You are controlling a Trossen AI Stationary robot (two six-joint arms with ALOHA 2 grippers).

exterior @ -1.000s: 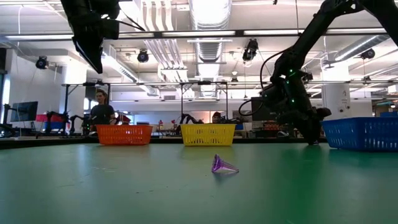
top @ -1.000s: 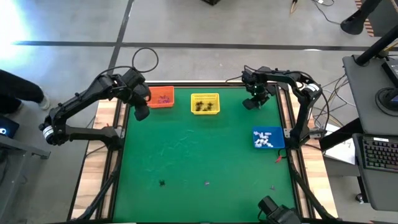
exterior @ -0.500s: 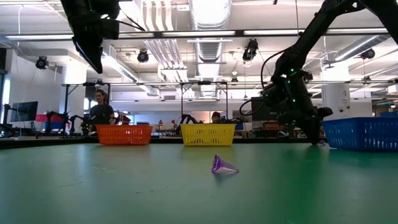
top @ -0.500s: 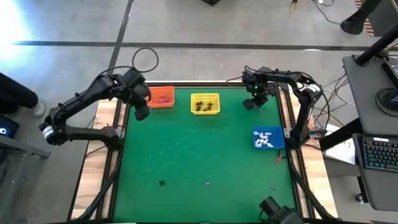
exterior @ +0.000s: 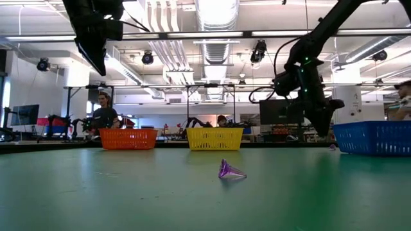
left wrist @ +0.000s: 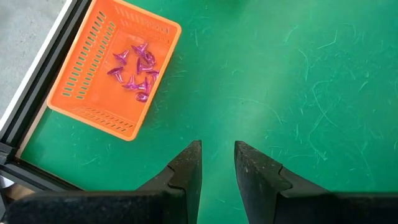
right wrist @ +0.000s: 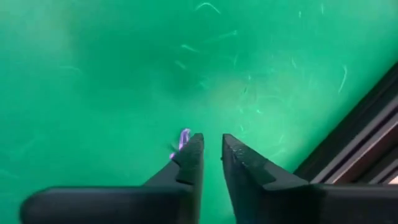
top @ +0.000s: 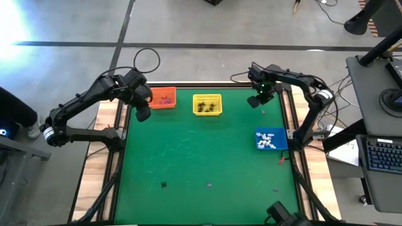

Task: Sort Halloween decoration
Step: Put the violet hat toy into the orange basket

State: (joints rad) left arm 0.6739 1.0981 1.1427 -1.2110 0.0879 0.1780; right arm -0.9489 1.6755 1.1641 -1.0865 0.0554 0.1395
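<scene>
Our right gripper (top: 254,100) hangs above the mat's far right corner, fingers (right wrist: 189,155) narrowly parted and empty, a purple trinket (right wrist: 184,138) lying on the mat just beside one fingertip. Our left gripper (left wrist: 217,163) waits by the orange basket (top: 163,98), which holds purple trinkets (left wrist: 135,72), its fingers also a little apart and empty. Dark trinkets sit in the yellow basket (top: 207,104), white ones in the blue basket (top: 271,140), and we see a black trinket (top: 163,184), a purple cone (exterior: 230,170) and a small one (top: 274,189) loose near the front edge.

Overhead, table-level, two wrist views
</scene>
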